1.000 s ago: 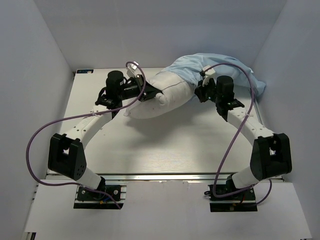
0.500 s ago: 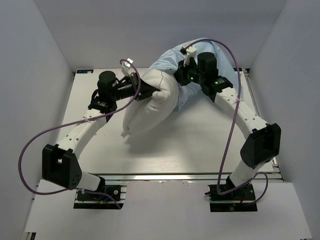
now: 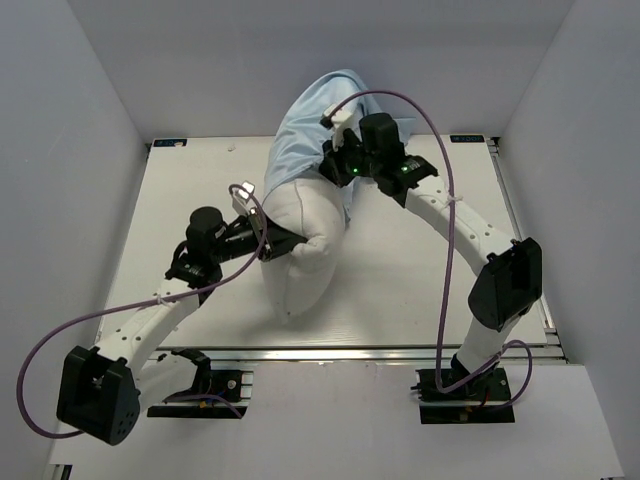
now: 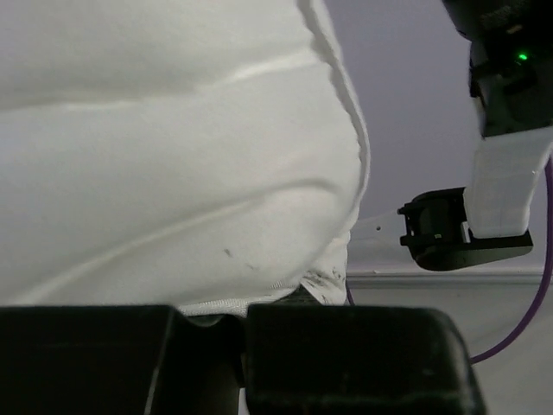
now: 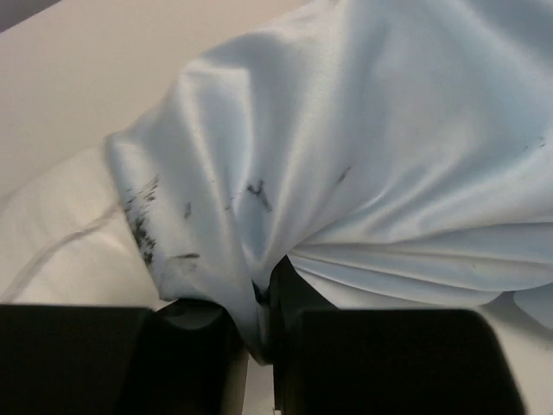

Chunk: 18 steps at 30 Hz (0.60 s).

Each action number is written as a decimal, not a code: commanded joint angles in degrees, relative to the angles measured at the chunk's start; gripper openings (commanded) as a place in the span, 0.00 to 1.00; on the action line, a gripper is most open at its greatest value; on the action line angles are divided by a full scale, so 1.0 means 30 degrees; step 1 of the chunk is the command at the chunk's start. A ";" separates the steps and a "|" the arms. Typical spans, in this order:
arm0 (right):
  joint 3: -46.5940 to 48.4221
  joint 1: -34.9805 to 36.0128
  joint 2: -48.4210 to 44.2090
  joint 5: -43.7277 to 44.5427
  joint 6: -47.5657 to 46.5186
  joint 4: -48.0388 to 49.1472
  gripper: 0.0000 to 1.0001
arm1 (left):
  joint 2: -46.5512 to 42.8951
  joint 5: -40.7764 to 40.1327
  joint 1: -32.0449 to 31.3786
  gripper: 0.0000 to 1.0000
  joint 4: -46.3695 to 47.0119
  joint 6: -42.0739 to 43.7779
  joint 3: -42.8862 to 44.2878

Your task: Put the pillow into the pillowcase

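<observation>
- My left claw is clenched on a pinch of the pillow. The white cloth is nipped between my two fingers, and the plump body swells up and forward from them.
- My right claw has a fold of the blue case squeezed between its fingers. I take that as a grasp on the case, though only a thin fold is held.
- From my right claw the case drapes ahead and off to the right. The pillow's white side shows low to the left of it, just under the blue edge.
- From above, the two claws sit close together over the table. My left is at the pillow's bare middle and my right is beyond it at the mouth of the case.
- Done so far, as I judge it: the far end of the pillow is tucked inside the case, whose mouth lies across the pillow just beside my right claw.
- Left to do: the near part of the pillow, from my left claw back toward my bases, is uncovered and looks like more than half of it. The case has to be drawn down over that, and then the open end settled.
- I can read no writing anywhere, neither brand nor label, and I cannot spot a tag on the pillow.
- The only marks are dark smudges on the case near my right fingers and a few faint specks on the pillow.
</observation>
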 commanded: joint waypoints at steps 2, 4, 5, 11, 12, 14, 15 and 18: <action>-0.0080 0.1909 -0.0290 -0.2817 -0.2618 0.0432 0.23 | -0.0254 -0.2834 0.0295 0.00 0.0610 -0.0149 -0.2426; -0.0931 0.1910 -0.0113 -0.2934 -0.3497 -0.0006 0.36 | -0.0313 -0.3274 0.0674 0.00 0.0669 -0.0237 -0.2871; -0.1136 0.1910 -0.0113 -0.2904 -0.3761 -0.0009 0.41 | -0.0342 -0.3653 0.0822 0.00 0.0611 -0.0237 -0.3018; -0.1958 0.1852 -0.0436 -0.1968 -0.4876 0.0664 0.64 | -0.0401 -0.3514 0.2578 0.00 0.0640 -0.0354 -0.3283; -0.1958 0.1823 -0.0377 -0.1793 -0.5051 0.0752 0.63 | -0.0401 -0.3366 0.2813 0.00 0.0611 -0.0296 -0.3254; -0.1842 0.1648 -0.0028 -0.1819 -0.5344 0.0899 0.56 | -0.0488 -0.3044 0.3487 0.00 0.0494 -0.0237 -0.3283; -0.1696 0.1560 0.0149 -0.2023 -0.5549 0.0783 0.42 | -0.0518 -0.2752 0.3692 0.00 0.0465 -0.0237 -0.3312; -0.1402 0.1384 0.0472 -0.1938 -0.5900 0.0812 0.24 | -0.0723 -0.2224 0.4425 0.00 0.0114 -0.0004 -0.3429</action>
